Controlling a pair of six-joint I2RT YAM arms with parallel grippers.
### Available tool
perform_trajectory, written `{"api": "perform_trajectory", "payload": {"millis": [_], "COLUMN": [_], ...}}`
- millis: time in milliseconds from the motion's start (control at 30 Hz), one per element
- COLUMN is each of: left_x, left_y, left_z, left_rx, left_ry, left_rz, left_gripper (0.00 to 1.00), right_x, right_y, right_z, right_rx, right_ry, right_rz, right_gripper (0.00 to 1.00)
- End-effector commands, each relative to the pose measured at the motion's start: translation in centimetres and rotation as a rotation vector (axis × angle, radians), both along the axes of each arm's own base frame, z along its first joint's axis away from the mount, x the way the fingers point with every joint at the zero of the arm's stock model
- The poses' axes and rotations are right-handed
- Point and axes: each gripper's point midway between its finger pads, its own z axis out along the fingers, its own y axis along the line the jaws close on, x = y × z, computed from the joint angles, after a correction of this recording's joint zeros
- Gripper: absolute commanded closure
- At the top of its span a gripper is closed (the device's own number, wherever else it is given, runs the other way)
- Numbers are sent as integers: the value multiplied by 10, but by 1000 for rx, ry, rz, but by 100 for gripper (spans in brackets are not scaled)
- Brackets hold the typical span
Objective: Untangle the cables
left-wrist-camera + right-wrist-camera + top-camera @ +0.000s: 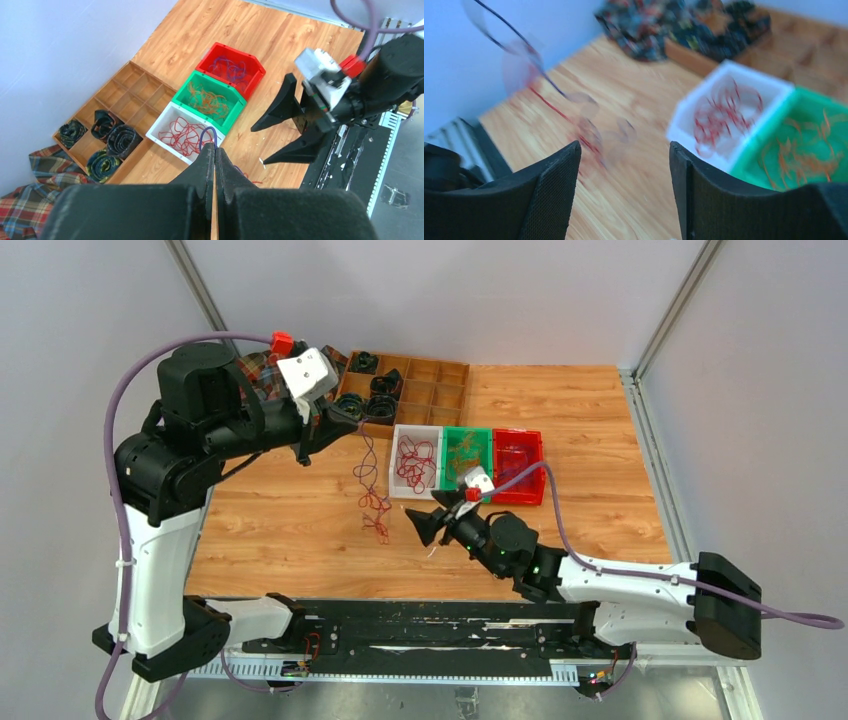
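My left gripper (354,421) is raised over the table's left half and shut on a purple-blue cable (207,134), whose loop sticks out above the closed fingertips. From it a thin tangle of purple-blue and red cables (372,502) hangs in the air. It shows blurred in the right wrist view (549,85). My right gripper (415,528) is open and empty, well above the table just right of the tangle's lower end. It also shows in the left wrist view (258,146).
A white bin (396,430) holds red cables, a green bin (489,432) orange ones, a red bin (540,465) purple ones. A wooden divided tray (430,390) with black coiled rings stands behind. A plaid cloth (262,370) lies at the back left.
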Motion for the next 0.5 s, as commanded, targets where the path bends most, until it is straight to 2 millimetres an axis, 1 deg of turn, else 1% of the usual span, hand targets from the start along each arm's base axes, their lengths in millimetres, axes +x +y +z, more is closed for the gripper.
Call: {"api": "perform_trajectory", "payload": {"millis": [0, 67, 167, 267, 367, 467], "left_x": [1, 0, -3, -5, -8, -10], "left_y": [0, -1, -2, -3, -3, -4], "left_z": [3, 4, 6, 7, 8, 9], "left_rx": [-9, -14, -23, -32, -38, -44], "left_ry": [-11, -11, -7, 0, 1, 4], "left_rz": [2, -2, -14, -22, -30, -37], "left_gripper": [100, 100, 100, 100, 100, 100], "right_x": [-14, -12, -7, -3, -2, 1], "right_y": [38, 49, 60, 69, 76, 77], "right_z": [81, 104, 125, 133, 134, 133], "right_rx": [42, 62, 91, 91, 85, 78], "right_ry": [-147, -177, -230, -240, -237, -237], "right_rz": [135, 148, 142, 139, 147, 135], "right_gripper": [35, 35, 38, 41, 45, 52]}}
